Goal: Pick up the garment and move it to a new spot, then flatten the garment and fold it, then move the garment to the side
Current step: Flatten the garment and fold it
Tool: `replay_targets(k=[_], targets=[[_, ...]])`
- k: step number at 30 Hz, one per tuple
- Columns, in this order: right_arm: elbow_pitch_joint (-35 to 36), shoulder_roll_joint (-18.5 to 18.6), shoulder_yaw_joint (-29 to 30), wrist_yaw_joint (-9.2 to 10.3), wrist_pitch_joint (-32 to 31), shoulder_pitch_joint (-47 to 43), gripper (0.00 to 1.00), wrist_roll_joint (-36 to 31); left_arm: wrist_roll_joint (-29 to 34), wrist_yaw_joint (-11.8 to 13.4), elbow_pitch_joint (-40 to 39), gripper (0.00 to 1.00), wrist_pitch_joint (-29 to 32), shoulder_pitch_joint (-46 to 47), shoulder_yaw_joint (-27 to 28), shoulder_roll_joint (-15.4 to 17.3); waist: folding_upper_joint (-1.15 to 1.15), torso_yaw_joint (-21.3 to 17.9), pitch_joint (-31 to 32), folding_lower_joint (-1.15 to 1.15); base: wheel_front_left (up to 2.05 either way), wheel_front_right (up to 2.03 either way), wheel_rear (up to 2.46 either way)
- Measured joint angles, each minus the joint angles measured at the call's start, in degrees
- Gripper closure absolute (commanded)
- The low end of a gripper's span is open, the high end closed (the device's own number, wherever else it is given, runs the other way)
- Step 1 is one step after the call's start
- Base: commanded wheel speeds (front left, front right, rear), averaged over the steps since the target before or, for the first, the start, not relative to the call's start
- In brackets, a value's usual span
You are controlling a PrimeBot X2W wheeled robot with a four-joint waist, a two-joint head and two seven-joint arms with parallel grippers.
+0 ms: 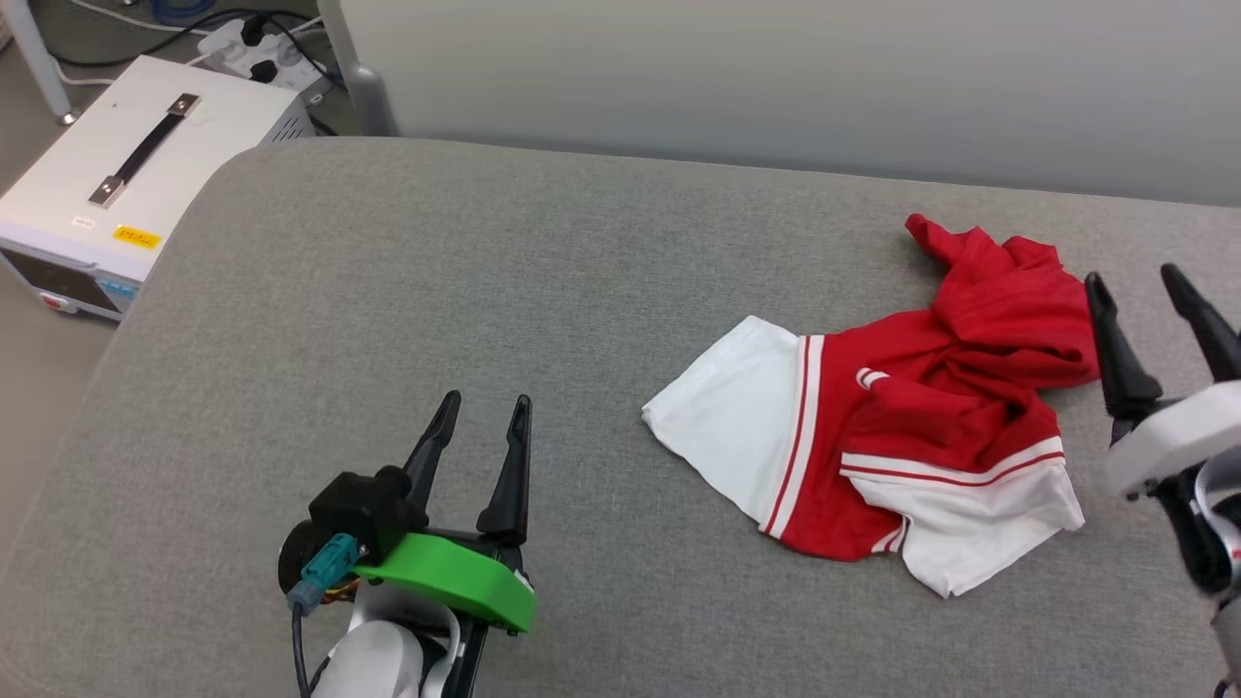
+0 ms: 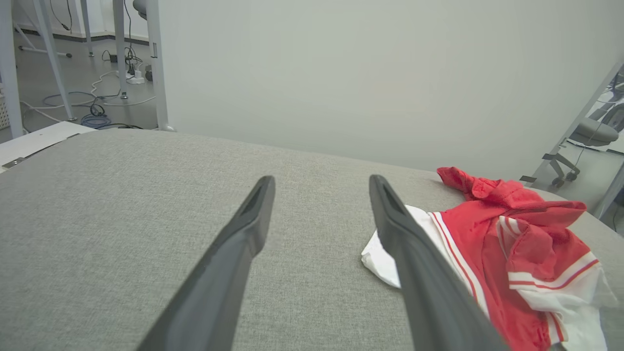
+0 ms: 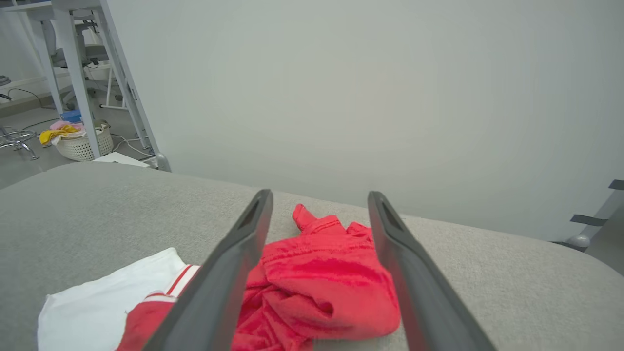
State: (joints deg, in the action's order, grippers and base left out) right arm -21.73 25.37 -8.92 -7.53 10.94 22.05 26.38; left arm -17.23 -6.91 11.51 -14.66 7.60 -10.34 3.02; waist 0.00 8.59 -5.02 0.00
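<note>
The garment (image 1: 931, 388) lies crumpled on the right part of the grey padded table (image 1: 485, 291), red body bunched up, white sleeves with red-and-white trim spread toward the front; its print is hidden in the folds. My right gripper (image 1: 1144, 291) hovers open at the garment's right edge, nothing between its fingers. In the right wrist view the red cloth (image 3: 321, 278) lies just beyond and between the open fingers (image 3: 229, 273). My left gripper (image 1: 482, 412) stands open over bare table at the lower left, well apart from the garment (image 2: 512, 248).
A white equipment box (image 1: 126, 174) with a black handle stands on the floor off the table's left edge, with a power strip and cables behind it. A pale partition wall (image 1: 776, 78) runs along the table's far edge. A laundry basket (image 3: 80, 141) sits on the floor.
</note>
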Motion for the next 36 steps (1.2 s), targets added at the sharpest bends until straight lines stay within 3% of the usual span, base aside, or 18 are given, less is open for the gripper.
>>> replay_targets(k=[11,18,28,36], targets=[[17.9,-11.2,8.1,0.0,-2.7,-17.7,0.0,-7.5,-0.5,-0.4,0.7,0.0,0.0,-0.7,-0.7,0.0,0.0,-4.3,0.2,0.0,0.0,0.0,0.0],[23.7,-13.8,9.4,0.0,-5.0,-20.5,0.0,-9.6,0.6,-0.4,4.0,0.0,0.7,0.7,-1.6,0.2,0.0,-6.6,-0.8,0.0,0.0,0.0,0.0],[26.0,-14.4,7.8,0.0,-7.2,-21.7,0.0,-11.0,2.8,2.8,12.3,0.0,26.2,13.0,-4.9,1.3,0.0,-10.3,-3.9,0.0,0.0,0.0,0.0],[25.6,-14.6,5.9,0.0,-7.1,-21.6,0.0,-11.1,5.9,7.3,19.1,0.0,33.4,18.4,-5.7,2.9,0.0,-14.0,-6.6,0.0,0.0,0.0,0.0]])
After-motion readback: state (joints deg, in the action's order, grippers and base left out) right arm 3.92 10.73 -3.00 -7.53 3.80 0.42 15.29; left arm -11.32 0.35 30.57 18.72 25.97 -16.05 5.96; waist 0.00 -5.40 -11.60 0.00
